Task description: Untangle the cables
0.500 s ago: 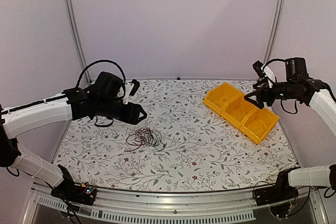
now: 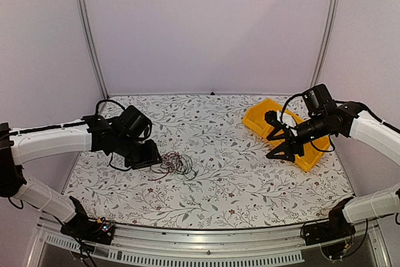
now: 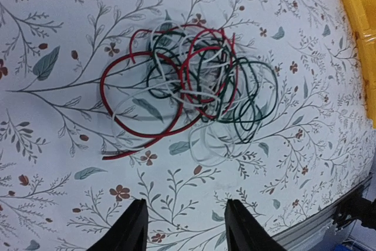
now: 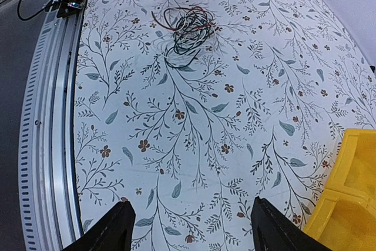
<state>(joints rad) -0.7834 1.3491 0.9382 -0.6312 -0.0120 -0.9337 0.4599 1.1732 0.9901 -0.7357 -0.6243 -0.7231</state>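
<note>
The cables lie in a tangled clump of red, dark green-black and whitish loops on the floral tablecloth, left of centre. They fill the middle of the left wrist view and show far off in the right wrist view. My left gripper is open and empty, low over the cloth just left of the clump; its fingertips stand short of the wires. My right gripper is open and empty, above the cloth by the yellow bin, far from the clump.
A yellow three-compartment bin sits at the back right; its corner shows in the right wrist view and the left wrist view. The table's metal front rail runs along the near edge.
My left gripper has dropped down and come close to the clump's left side. My right arm has swung left and down from beyond the bin to its near-left side.
</note>
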